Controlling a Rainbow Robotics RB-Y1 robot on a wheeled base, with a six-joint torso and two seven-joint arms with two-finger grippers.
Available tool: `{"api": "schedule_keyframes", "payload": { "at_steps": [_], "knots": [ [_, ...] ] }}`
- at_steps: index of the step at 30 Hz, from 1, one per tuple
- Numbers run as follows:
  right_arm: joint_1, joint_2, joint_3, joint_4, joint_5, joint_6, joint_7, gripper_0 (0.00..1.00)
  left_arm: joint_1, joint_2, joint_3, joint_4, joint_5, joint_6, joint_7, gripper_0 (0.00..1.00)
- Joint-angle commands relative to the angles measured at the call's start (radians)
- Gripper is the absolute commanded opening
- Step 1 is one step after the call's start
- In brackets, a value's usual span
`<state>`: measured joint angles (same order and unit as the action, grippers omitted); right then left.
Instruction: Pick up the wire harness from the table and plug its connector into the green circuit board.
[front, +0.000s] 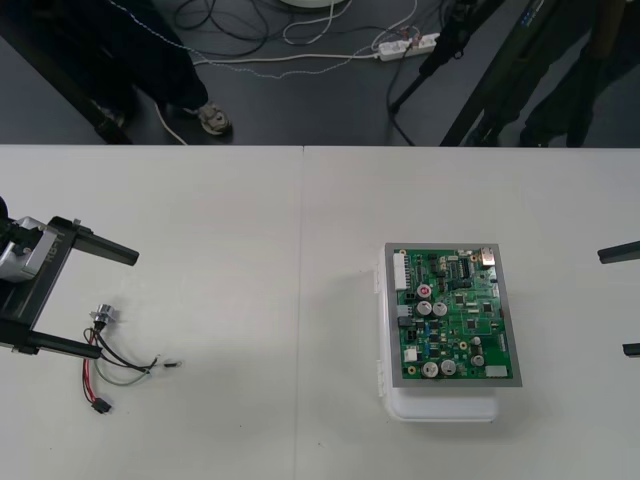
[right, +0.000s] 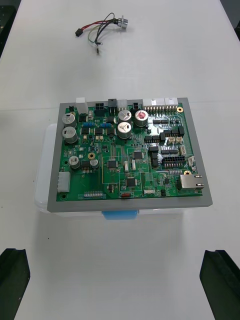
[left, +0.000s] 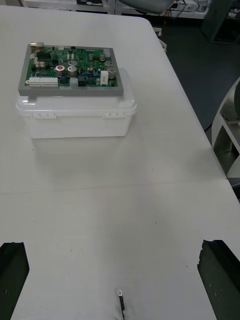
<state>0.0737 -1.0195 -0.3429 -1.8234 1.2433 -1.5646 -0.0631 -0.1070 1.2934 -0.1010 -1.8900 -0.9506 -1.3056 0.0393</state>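
The left gripper (front: 115, 303) waits at the table's (front: 300, 250) left side with its fingers (front: 110, 252) spread wide and nothing between them; from its own wrist camera the two fingers (left: 12, 275) stand at the near corners. The harness (front: 115, 358) lies flat on the table just by the left fingertips, well apart from the board (front: 452, 313). Its socket (front: 103, 318) is the part nearest the gap between the fingers, the wires curl out from it towards the table's middle, and the plug (front: 101, 405) lies at the end nearer the robot. A loose wire end (left: 120, 299) shows on the table between the left fingers. The board sits level on its white base (front: 440, 405) in the right half of the table, with no harness touching it. The right gripper (front: 628, 300) is parked at the right edge, fingers (right: 220, 280) also wide apart and empty, facing the board (right: 130, 155) with the harness (right: 102, 27) far beyond it.
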Motion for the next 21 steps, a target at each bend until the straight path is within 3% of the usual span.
{"api": "schedule_keyframes", "payload": {
  "at_steps": [1, 21],
  "knots": [
    [0.014, -0.025, 0.010, -0.011, 0.004, -0.006, -0.046, 1.00, 0.016, -0.006, 0.034, -0.008, -0.004, 0.003, 0.050, 1.00],
    [0.014, -0.025, 0.010, -0.011, 0.004, -0.006, -0.046, 1.00, 0.016, -0.006, 0.034, -0.008, -0.004, 0.003, 0.050, 1.00]
  ]
}}
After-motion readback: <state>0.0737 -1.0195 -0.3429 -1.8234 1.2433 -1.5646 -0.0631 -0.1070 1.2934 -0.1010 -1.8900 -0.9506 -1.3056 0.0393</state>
